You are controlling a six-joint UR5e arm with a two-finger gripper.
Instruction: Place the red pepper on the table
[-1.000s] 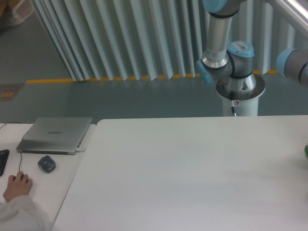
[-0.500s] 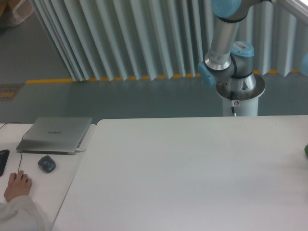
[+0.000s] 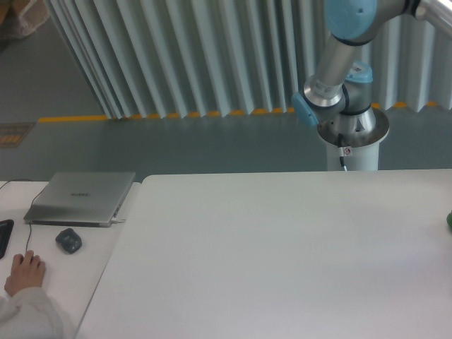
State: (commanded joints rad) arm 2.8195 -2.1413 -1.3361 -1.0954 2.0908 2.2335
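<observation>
A large plain white rectangular table [image 3: 282,254] with a smooth matte top fills most of the lower picture, running from its back edge just below the middle of the frame down to the bottom and off the right side. Behind it lies a grey-green floor [image 3: 176,145] crossed by a yellow and dark striped line [image 3: 141,116], and behind that a wall of pale vertical ribbed panels [image 3: 198,56].

At the table's back edge, toward the right corner, stands the robot's round white and silver pedestal base [image 3: 352,141]. From it a silver arm with light blue joints [image 3: 332,78] leans up and to the right and leaves the frame at the top right corner. The gripper is out of view, so it cannot be told whether its fingers are apart or together. The red pepper does not appear anywhere in the picture; its place cannot be told.

At the table's right edge, about halfway down, a small dark green sliver of some object [image 3: 449,220] is cut off by the frame.

Just beside the table's left edge stands a narrower white desk [image 3: 92,254]. Near its back edge lies a closed grey laptop [image 3: 81,198]. In front of the laptop sits a small dark grey rounded object [image 3: 68,241]. At the desk's left edge a black item [image 3: 4,236] is only partly visible. Near the desk's front left corner, a person's hand [image 3: 22,272] in a white sleeve rests on a dark computer mouse [image 3: 32,260] with a thin cord.
</observation>
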